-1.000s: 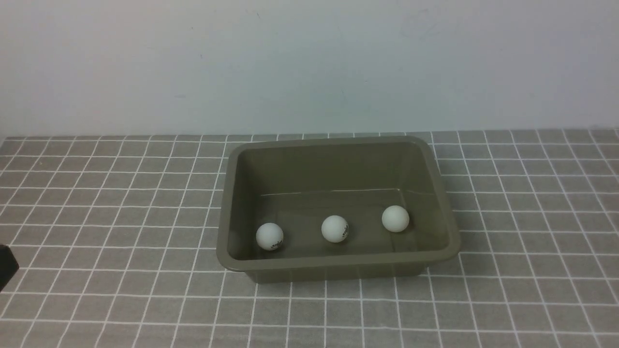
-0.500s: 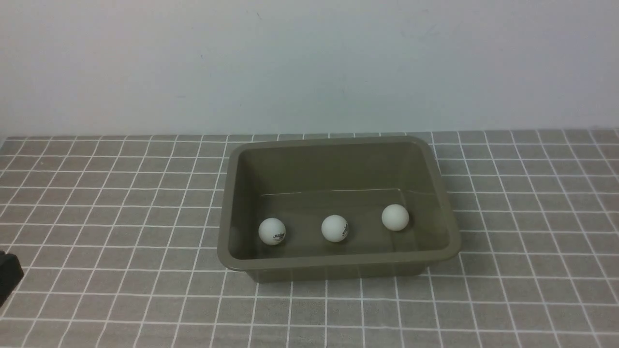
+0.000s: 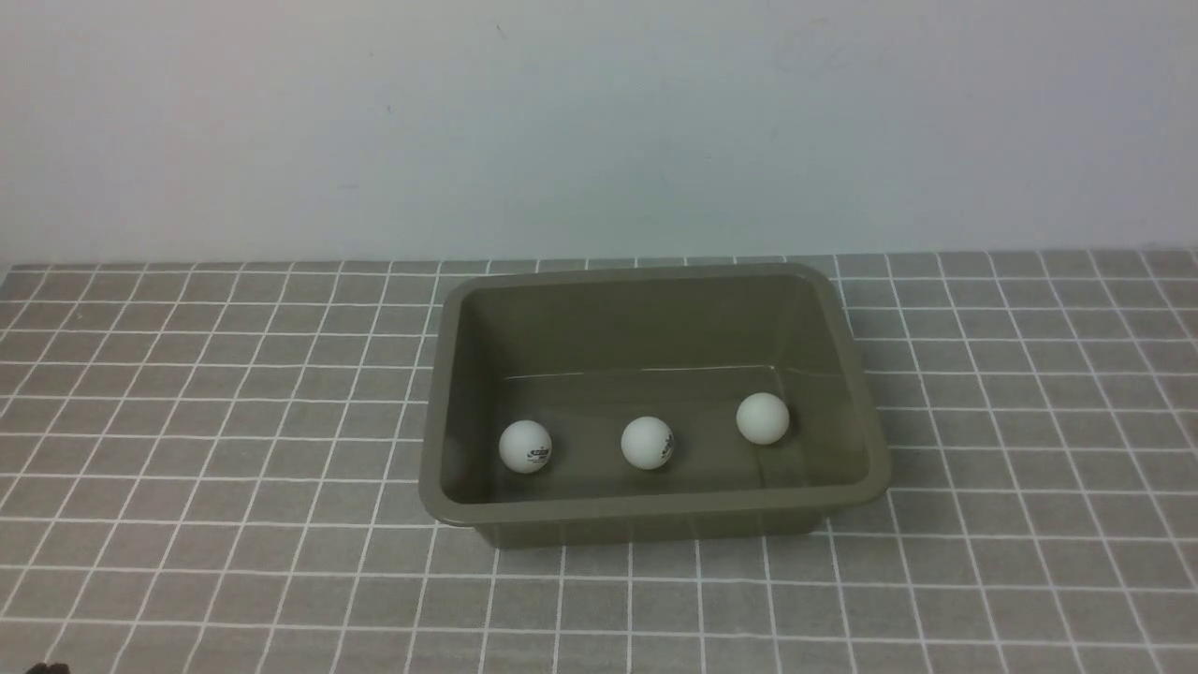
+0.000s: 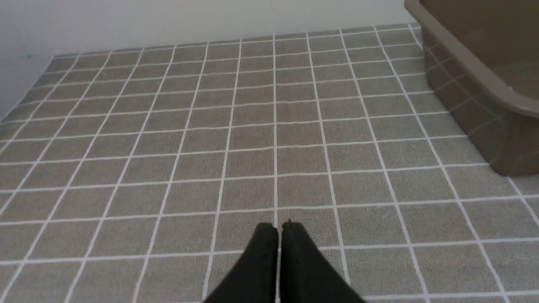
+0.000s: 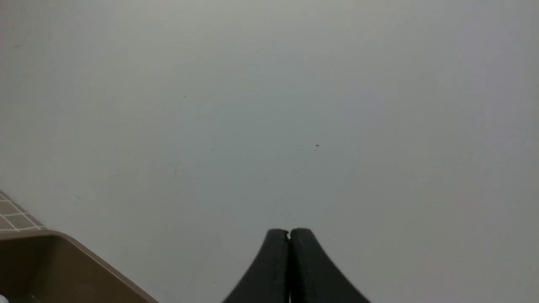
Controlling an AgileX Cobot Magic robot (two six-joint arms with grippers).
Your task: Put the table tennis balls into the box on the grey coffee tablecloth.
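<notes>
The olive-brown box (image 3: 870, 468) stands on the grey coffee tablecloth (image 3: 187, 421) in the front view. Three white table tennis balls lie inside it near its front wall: one at the left (image 3: 525, 446), one in the middle (image 3: 647, 442), one at the right (image 3: 762, 417). My left gripper (image 4: 279, 227) is shut and empty, low over the cloth, left of the box (image 4: 471, 71). My right gripper (image 5: 289, 231) is shut and empty, facing the wall, with a corner of the box (image 5: 63, 261) at the edge of its view. Neither gripper shows clearly in the front view.
A plain pale wall (image 3: 599, 122) rises behind the cloth's far edge. A tiny dark tip (image 3: 47, 668) shows at the front view's bottom left corner.
The dark left arm part at the front view's left edge has dropped down and nearly left the picture. The left ball rolled slightly, and the right ball shifted a little.
</notes>
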